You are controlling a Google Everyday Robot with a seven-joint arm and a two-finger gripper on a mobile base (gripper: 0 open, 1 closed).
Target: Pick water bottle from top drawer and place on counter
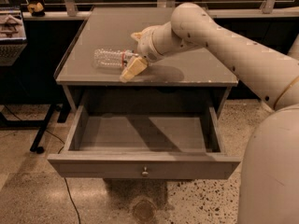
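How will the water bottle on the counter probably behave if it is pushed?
The water bottle lies on its side on the counter, so a push would likely roll it. Its thin, crinkled clear walls suggest it is light and dents easily. The gripper is at its labelled end.

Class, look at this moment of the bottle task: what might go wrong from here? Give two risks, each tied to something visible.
1. The water bottle lies on its side on the counter near the front edge; being round, it may roll off into the open top drawer below.
2. The gripper sits at the bottle's label end; pulling away might drag the bottle toward that edge.
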